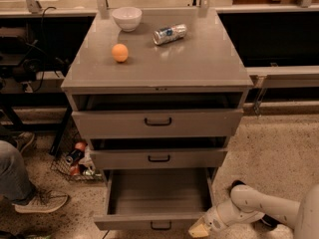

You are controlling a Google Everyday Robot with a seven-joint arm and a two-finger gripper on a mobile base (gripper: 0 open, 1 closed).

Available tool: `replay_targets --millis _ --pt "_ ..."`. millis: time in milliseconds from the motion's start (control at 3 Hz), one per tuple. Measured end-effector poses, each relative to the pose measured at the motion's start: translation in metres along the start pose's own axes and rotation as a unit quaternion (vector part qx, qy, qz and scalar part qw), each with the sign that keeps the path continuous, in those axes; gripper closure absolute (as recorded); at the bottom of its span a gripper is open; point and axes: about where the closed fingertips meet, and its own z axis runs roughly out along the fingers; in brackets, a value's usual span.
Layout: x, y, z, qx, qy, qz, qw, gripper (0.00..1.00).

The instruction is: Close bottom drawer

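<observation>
In the camera view I see the bottom drawer (158, 193) pulled well out at the foot of the grey cabinet (199, 59). My hand (199, 229) sits low, just beside the drawer's front right corner. I cannot tell whether it is apart or together.

Grey bottom drawer (157, 198), cream tool (198, 229) beside

Robot lab: end effector (199, 229) bottom right

The gripper (200, 229), low by the front right corner of the bottom drawer (158, 217), couldn't be made out in any detail, and its arm (269, 207) was chopped off at the bottom right corner. Someone's leg (11, 176) was cut off by the left edge too.
</observation>
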Motion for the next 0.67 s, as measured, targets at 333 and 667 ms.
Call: replay_targets --millis 333,667 --pt "0.010 -0.009 0.006 0.025 0.007 0.016 0.9995 1.00" --pt "0.036 -0.039 0.015 0.072 0.009 0.048 0.9962 1.00"
